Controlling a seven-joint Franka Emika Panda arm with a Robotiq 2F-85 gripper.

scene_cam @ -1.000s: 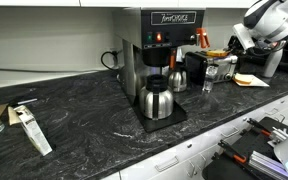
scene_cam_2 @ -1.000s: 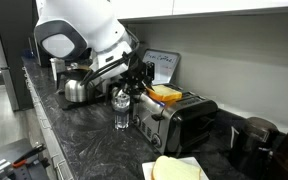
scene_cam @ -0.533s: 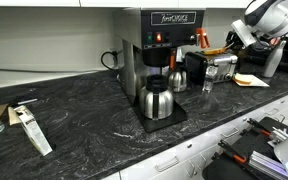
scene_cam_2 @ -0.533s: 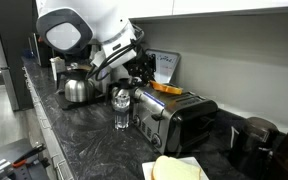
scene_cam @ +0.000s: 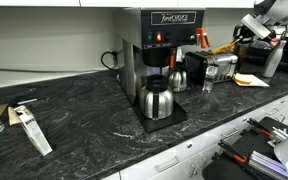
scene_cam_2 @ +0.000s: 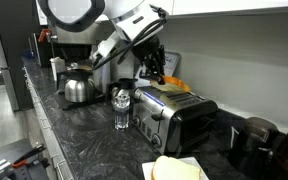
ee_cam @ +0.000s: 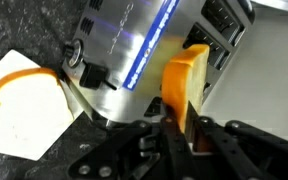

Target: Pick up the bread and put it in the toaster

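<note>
gripper (ee_cam: 181,128) clamped on bread (ee_cam: 184,78) | slice held on edge, above toaster (ee_cam: 134,45) side | slots (ee_cam: 227,18) lie just ahead, likely not yet beneath it

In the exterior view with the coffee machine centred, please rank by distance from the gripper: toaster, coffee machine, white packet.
1. Toaster, just below the gripper and its bread.
2. Coffee machine, mid-counter.
3. White packet, far end of counter.

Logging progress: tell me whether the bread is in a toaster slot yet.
No, the gripper holds the bread in the air, outside the toaster.
</note>
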